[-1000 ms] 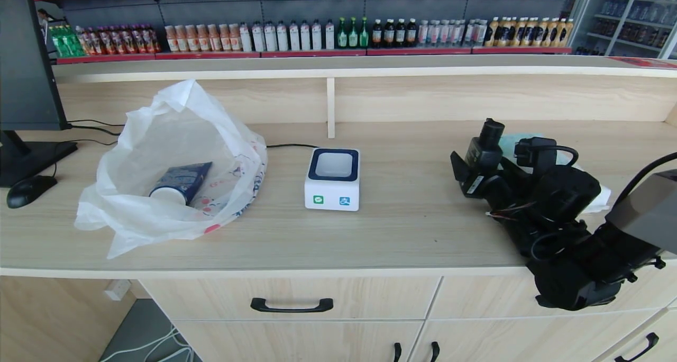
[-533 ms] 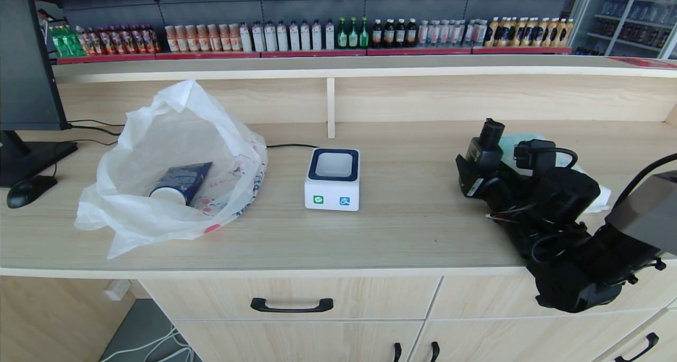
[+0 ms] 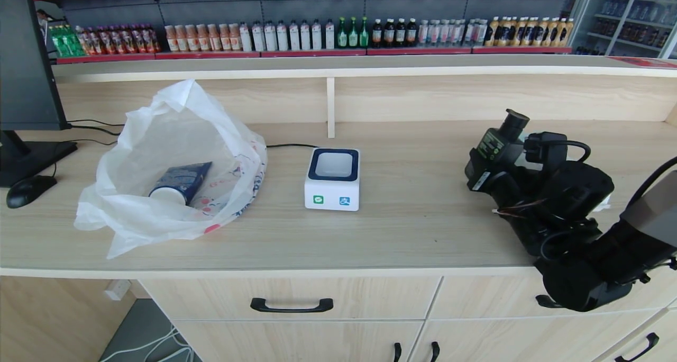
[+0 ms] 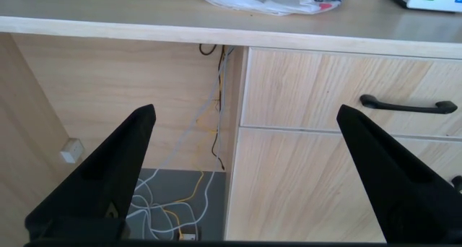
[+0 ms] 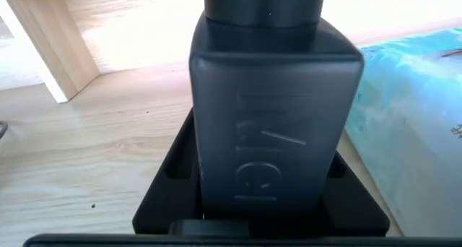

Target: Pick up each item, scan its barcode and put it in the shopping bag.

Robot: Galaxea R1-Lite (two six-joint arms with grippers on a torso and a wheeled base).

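Packet point(image 5: 415, 95) partly behind dark bottle point(image 5: 271, 110) in right pincer point(image 3: 489, 163)

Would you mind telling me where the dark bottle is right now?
In the head view, the dark bottle is held in the right end effector over the counter, to the right of the barcode scanner.

Counter point(image 3: 412, 229) is light wood grain. Shopping bag point(image 3: 158, 134), at 9 o'clock of the scanner point(image 3: 332, 192), is translucent white with red and blue print, and the tube point(image 3: 182, 181) inside is dark blue with a white cap. Scanner is white with a navy frame round a pale window and one green and one blue icon on its front; bottle point(image 3: 497, 142) at 3 o'clock is black/dark grey with what looks like a green label patch, and the packet point(image 5: 411, 95) beside it is mottled pale teal-blue.
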